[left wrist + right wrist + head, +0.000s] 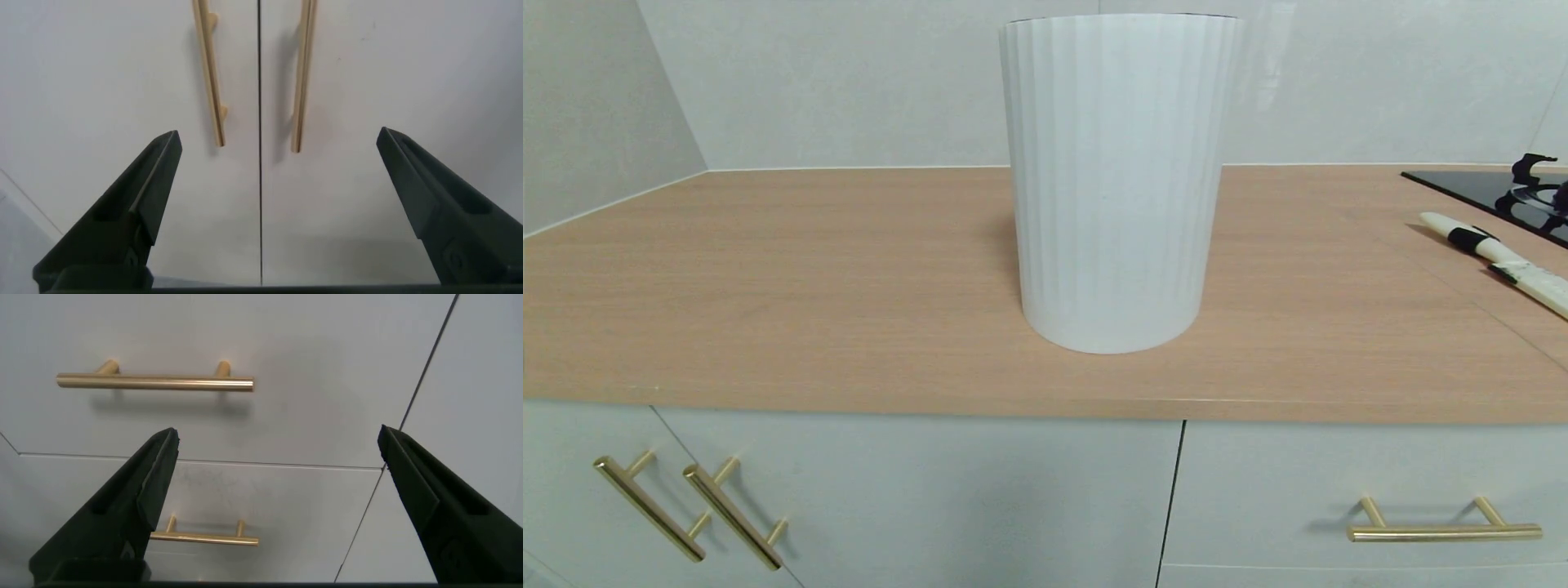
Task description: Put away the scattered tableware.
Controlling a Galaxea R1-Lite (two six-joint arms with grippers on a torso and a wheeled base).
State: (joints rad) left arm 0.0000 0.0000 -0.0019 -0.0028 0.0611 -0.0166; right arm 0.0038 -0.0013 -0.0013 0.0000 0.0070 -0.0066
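Knife [1494,251] lying on counter [768,286] at right edge of frame, ribbed white holder [1112,188] upright at centre, left gripper [278,135] and right gripper [278,431] with jaws spread, facing white cabinet fronts [392,49].

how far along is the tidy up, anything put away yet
Done: nothing that shows; the container's inside is hidden. The knife lies loose on the counter beside the hob. In hand: nothing; the left gripper and right gripper are open and empty, facing cabinet fronts. Left: probably the whole job, likely starting with the knife going into the container.
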